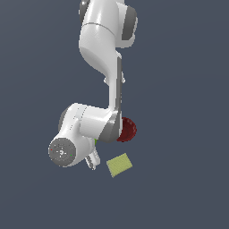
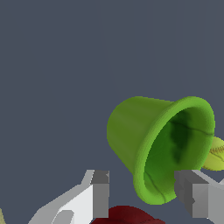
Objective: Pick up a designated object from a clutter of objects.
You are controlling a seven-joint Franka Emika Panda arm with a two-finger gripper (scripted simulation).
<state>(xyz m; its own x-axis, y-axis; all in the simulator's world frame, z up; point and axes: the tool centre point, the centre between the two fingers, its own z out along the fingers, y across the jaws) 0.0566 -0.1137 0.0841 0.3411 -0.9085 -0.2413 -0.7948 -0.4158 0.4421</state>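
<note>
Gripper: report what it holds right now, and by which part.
Nothing is held. The gripper is open, its fingers either side of the green cup's rim, not closed on it. The cup lies tilted.

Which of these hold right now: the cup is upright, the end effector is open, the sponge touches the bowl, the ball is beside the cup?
1. The cup stands upright. False: it lies tipped, its mouth facing sideways.
2. The end effector is open. True: fingers apart, the cup's rim between them.
3. The sponge touches the bowl. False: bare floor separates them.
4. The ball sits beside the cup's rim. True.
</note>
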